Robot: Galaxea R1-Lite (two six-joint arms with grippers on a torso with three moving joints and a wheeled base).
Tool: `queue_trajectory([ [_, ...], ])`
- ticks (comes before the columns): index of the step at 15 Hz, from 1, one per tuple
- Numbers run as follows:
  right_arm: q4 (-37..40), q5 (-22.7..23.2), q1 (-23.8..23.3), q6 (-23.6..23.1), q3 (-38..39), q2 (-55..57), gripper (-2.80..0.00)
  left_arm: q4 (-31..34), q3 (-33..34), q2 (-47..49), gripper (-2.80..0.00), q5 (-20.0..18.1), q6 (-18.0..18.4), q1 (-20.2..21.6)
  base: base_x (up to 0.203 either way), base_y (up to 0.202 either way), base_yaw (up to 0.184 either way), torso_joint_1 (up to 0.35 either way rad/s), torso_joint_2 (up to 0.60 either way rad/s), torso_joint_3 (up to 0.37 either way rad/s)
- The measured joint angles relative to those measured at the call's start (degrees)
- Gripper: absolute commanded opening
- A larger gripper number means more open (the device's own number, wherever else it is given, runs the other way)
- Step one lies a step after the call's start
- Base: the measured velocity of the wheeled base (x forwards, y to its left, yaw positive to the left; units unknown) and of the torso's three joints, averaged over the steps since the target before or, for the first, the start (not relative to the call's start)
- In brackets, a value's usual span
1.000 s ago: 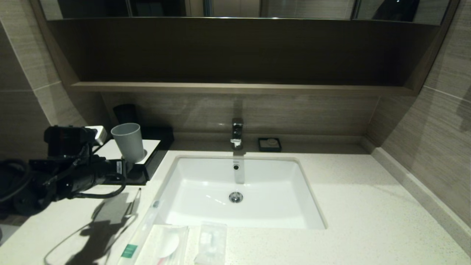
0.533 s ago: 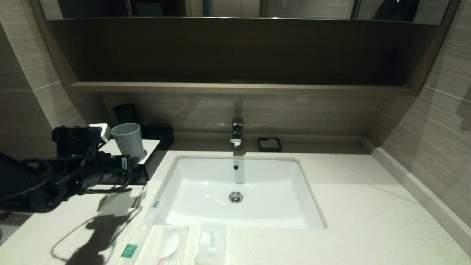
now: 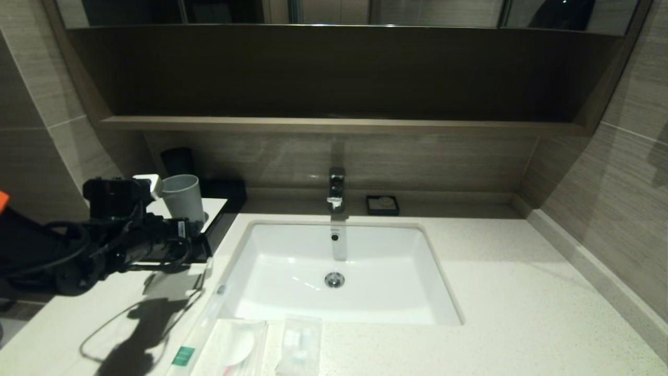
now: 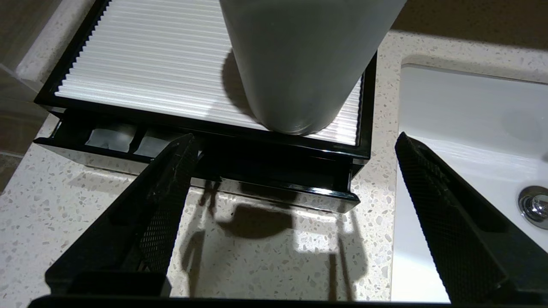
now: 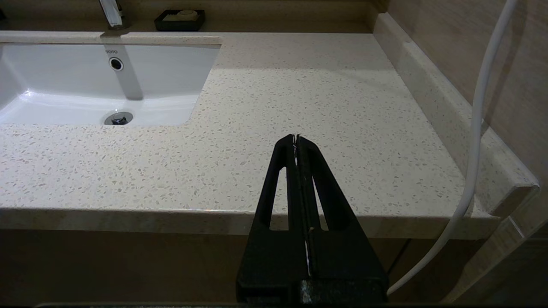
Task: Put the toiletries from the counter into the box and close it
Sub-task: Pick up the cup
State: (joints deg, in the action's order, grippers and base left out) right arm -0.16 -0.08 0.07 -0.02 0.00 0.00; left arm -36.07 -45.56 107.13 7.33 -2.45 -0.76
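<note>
The left gripper [image 4: 291, 171], jaws spread wide and holding nothing, hangs just before the box [image 4: 205, 72], a low black case with a ribbed white top and its drawer [image 4: 214, 171] slightly out. Nearer the counter [image 3: 522, 292] edge lie the toiletries [image 3: 245, 347] in clear wrap; the right gripper [image 5: 296, 141], fingers pressed together and empty, sits parked beyond the counter's front edge.

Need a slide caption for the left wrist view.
Open left gripper faces the box, drawer slightly out, grey cup on top.
</note>
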Motion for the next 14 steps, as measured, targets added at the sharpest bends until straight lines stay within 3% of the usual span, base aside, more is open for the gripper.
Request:
queue_trajectory([
  [14,0.00,-0.02,0.00,0.02,0.00,0.00,-2.80,-3.86,-1.86,4.04,0.00,-0.03,-0.05,-0.14,0.000,0.000,0.000,0.000,0.00,0.000],
])
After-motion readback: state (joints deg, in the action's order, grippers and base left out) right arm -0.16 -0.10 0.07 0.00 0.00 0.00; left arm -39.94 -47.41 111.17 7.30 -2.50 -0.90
